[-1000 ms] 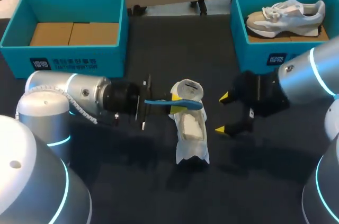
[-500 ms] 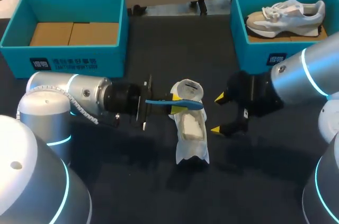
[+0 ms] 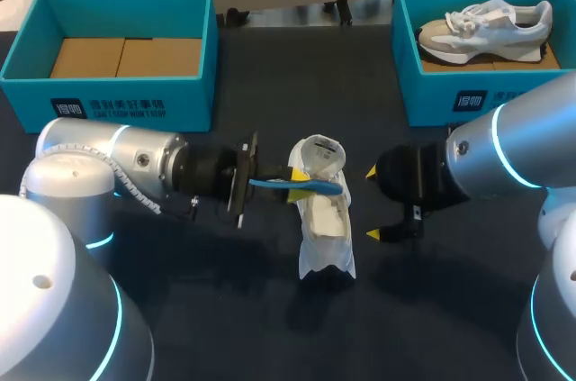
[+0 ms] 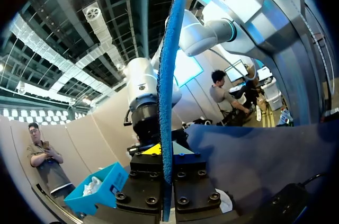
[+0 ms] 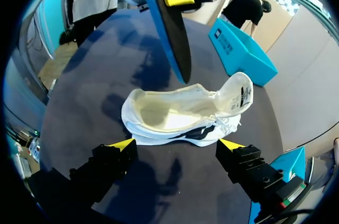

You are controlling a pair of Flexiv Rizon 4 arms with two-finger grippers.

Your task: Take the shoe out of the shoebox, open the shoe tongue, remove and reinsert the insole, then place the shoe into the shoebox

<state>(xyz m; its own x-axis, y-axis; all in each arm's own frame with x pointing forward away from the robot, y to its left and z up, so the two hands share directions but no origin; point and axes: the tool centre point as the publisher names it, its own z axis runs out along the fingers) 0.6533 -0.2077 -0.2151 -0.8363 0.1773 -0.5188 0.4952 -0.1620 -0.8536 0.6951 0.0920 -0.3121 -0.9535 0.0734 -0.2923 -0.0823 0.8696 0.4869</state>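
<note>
A white shoe (image 3: pixel 326 223) lies on the dark table with its opening up and its tongue pulled back. My left gripper (image 3: pixel 295 185) comes in from the left, shut on a blue insole (image 3: pixel 324 186) that hangs on edge over the shoe's heel end. In the left wrist view the insole (image 4: pixel 167 86) shows edge-on, clamped by the left gripper (image 4: pixel 167 152). My right gripper (image 3: pixel 373 203) stands open just right of the shoe, holding nothing. From the right wrist, the shoe (image 5: pixel 180 115) lies ahead of the right gripper (image 5: pixel 176 144), with the insole (image 5: pixel 169 28) above it.
A teal shoebox (image 3: pixel 117 97) with a bare cardboard floor stands at the back left. A second teal shoebox (image 3: pixel 450 93) at the back right holds another white shoe (image 3: pixel 486 22). Both arms flank the shoe closely.
My right gripper has moved a little down, staying open. My left gripper with the insole has shifted slightly toward me.
</note>
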